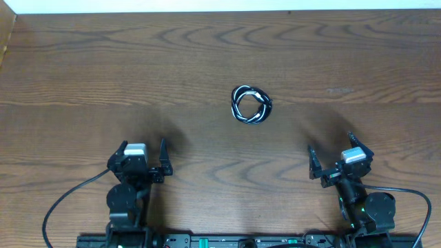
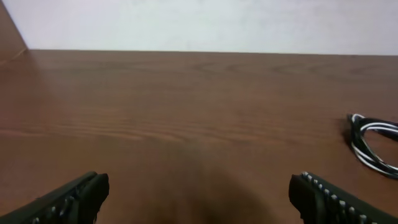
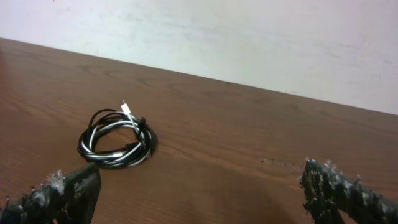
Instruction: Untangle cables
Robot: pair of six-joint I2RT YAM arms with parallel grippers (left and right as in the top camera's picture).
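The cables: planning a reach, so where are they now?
In the overhead view the cables lie coiled together on the table, slightly right of centre, beyond both grippers, nearer the right gripper than the left gripper.

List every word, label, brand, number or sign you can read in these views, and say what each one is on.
There is no readable text in any view.
The cables, the table, the left gripper and the right gripper carry no print, label or number that can be made out.
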